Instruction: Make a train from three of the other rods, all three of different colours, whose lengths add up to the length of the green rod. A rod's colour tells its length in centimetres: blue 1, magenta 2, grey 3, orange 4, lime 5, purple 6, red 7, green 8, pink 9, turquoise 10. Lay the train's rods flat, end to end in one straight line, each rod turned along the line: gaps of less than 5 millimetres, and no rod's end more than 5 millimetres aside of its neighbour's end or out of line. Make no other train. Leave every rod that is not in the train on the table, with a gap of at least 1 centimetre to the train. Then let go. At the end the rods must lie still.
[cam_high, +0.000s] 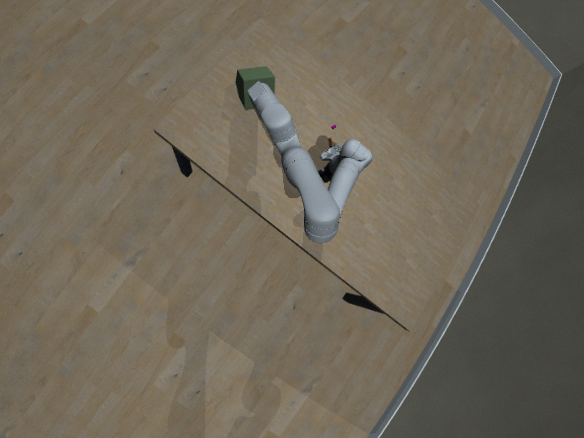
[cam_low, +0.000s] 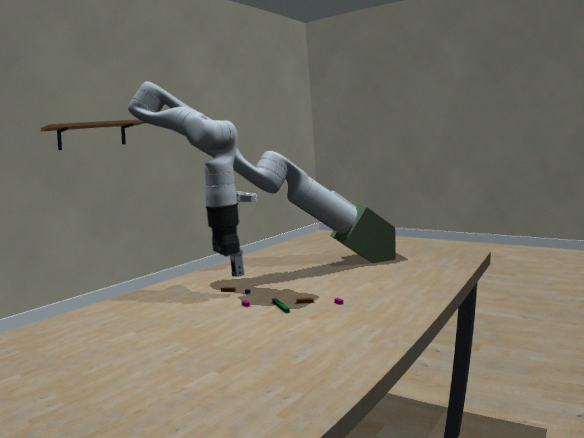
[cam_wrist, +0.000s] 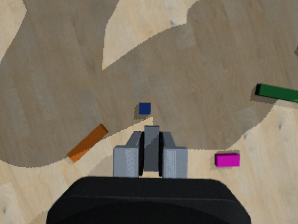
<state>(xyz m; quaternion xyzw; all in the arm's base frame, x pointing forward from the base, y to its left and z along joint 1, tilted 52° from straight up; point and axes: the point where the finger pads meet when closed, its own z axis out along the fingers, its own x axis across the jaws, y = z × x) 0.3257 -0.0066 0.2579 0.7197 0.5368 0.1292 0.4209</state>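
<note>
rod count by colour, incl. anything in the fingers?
orange rods: 2
magenta rods: 2
blue rod: 1
green rod: 1
grey rod: 1, held in the fingers
total: 7

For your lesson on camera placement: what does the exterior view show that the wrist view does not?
Only the exterior view shows the whole arm, its green base, a wall shelf and a second orange rod. Only the wrist view shows the grey rod between the jaws. Both show the blue rod, green rod and an orange rod.
</note>
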